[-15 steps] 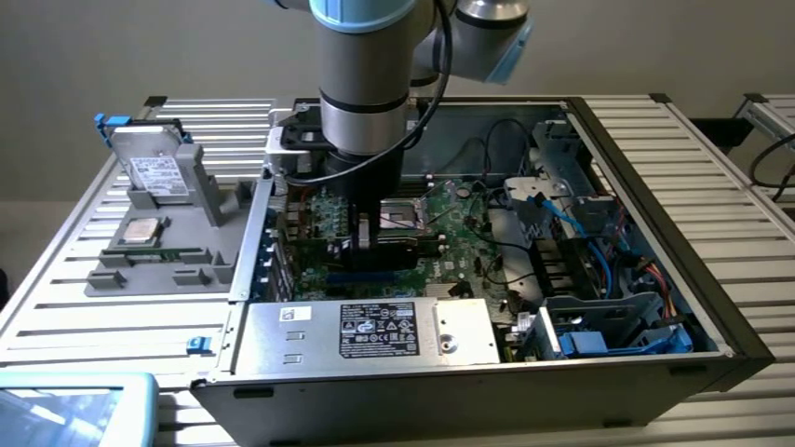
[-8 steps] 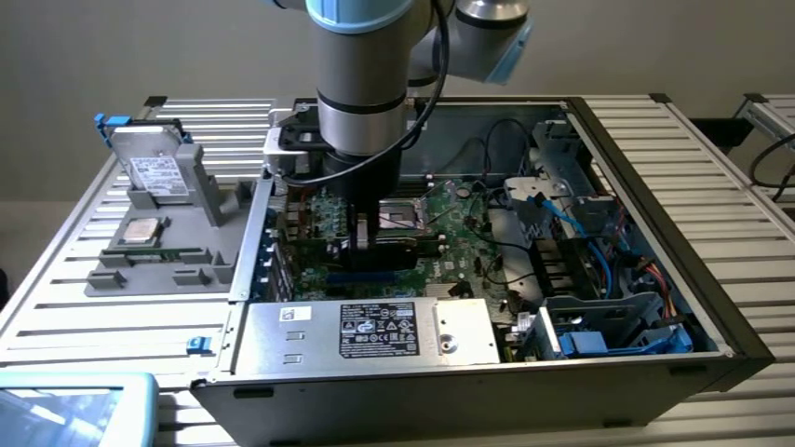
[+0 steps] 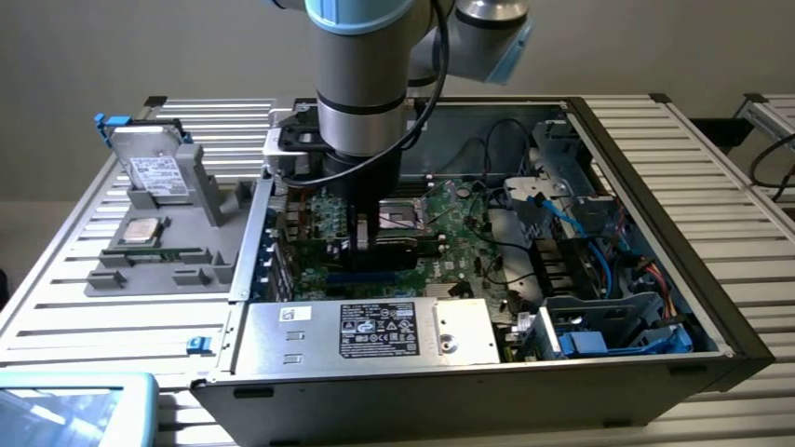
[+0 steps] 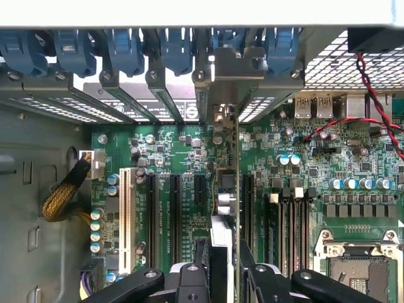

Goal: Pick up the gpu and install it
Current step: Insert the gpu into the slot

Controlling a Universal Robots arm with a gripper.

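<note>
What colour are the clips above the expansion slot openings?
Blue; the clips show best in the wrist view.

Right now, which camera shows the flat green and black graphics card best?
The wrist view: the green-and-black graphics card stands close up, edge-on between the fingers, running along the green motherboard's black slots. In the exterior view the card is a dark strip under the arm, partly hidden by the fingers.
</note>
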